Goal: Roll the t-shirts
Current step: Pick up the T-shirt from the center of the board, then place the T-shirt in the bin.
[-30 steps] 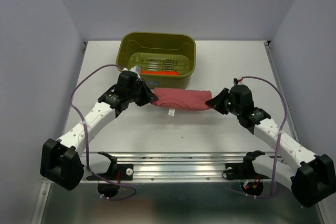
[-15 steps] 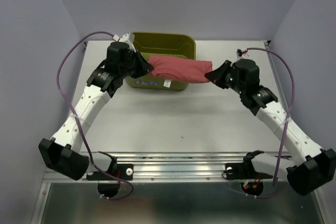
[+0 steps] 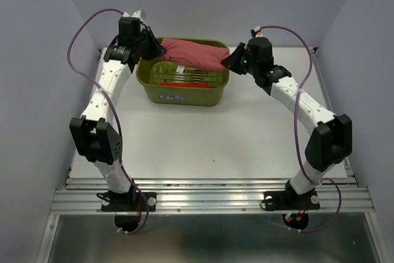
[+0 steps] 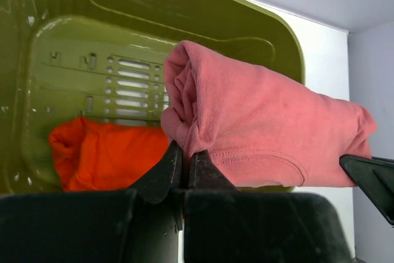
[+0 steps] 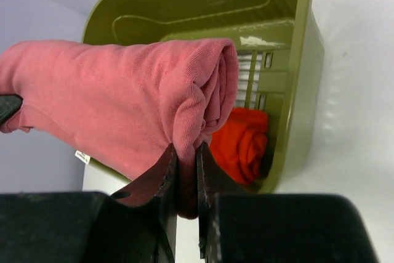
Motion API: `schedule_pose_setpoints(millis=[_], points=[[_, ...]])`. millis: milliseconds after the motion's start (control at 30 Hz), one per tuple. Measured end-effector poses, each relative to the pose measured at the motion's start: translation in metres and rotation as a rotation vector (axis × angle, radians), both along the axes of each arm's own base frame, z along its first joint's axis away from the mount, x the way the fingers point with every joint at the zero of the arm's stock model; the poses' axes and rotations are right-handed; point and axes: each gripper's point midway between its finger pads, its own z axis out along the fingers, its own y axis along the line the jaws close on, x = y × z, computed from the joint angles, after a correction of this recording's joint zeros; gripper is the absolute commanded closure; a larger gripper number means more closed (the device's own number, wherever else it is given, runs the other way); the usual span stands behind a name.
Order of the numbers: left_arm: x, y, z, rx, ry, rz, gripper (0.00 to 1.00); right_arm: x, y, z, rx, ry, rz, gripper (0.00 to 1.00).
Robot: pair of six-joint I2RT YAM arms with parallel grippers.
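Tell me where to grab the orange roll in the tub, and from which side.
Probably across its middle, from straight above: the orange roll lies flat on the tub floor, walls blocking side approach. The held pink roll hangs over it now.

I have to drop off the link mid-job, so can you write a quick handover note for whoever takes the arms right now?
Left hand: shut on the left end of the rolled pink shirt.
Right hand: shut on its right end.
The roll hangs between them over the green tub, apparently clear of it. The orange shirt lies rolled inside the tub.
Done: both shirts rolled, orange one in the tub.
Left: probably lower the pink roll in beside the orange one and open both hands.
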Motion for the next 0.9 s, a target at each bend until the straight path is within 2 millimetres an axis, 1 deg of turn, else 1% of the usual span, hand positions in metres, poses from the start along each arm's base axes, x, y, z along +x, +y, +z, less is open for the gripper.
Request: schedule_pose_setpoints(millis=[100,133,200,233,300,367,400,467,533,567,667,733,767,833,900], points=[[0.025,0.009,-0.012,0.015,0.017,0.008,1.0,0.022,0.015,-0.007,-0.02,-0.001,0.017,0.99],[0.035,0.013,-0.018,0.025,0.024,0.014,1.0,0.028,0.02,-0.008,-0.024,-0.002,0.021,0.99],[0.046,0.02,-0.027,0.036,0.037,0.022,1.0,0.047,0.03,-0.018,-0.038,0.005,0.031,0.99],[0.053,0.024,-0.031,0.04,0.04,0.025,1.0,0.052,0.032,-0.019,-0.04,0.004,0.033,0.99],[0.063,0.031,-0.041,0.049,0.049,0.029,1.0,0.066,0.04,-0.033,-0.05,0.017,0.04,0.99],[0.07,0.037,-0.055,0.059,0.068,0.024,1.0,0.075,0.046,-0.043,-0.059,0.03,0.049,0.99],[0.072,0.039,-0.058,0.062,0.072,0.023,1.0,0.08,0.049,-0.049,-0.066,0.036,0.055,0.99],[0.08,0.043,-0.075,0.074,0.096,0.017,1.0,0.089,0.056,-0.068,-0.085,0.063,0.066,0.99],[0.087,0.045,-0.092,0.085,0.116,0.009,1.0,0.093,0.059,-0.08,-0.098,0.082,0.073,0.99],[0.09,0.045,-0.103,0.092,0.132,0.003,1.0,0.096,0.061,-0.09,-0.107,0.096,0.077,0.99],[0.093,0.046,-0.129,0.104,0.175,-0.007,1.0,0.099,0.063,-0.112,-0.13,0.131,0.085,0.99],[0.094,0.046,-0.141,0.109,0.195,-0.012,1.0,0.098,0.064,-0.121,-0.143,0.145,0.089,0.99],[0.095,0.046,-0.146,0.111,0.203,-0.015,1.0,0.097,0.063,-0.129,-0.153,0.161,0.091,0.99],[0.095,0.045,-0.151,0.11,0.208,-0.019,1.0,0.096,0.062,-0.137,-0.169,0.176,0.092,0.99],[0.095,0.045,-0.153,0.111,0.205,-0.024,1.0,0.097,0.06,-0.14,-0.181,0.178,0.092,0.99]])
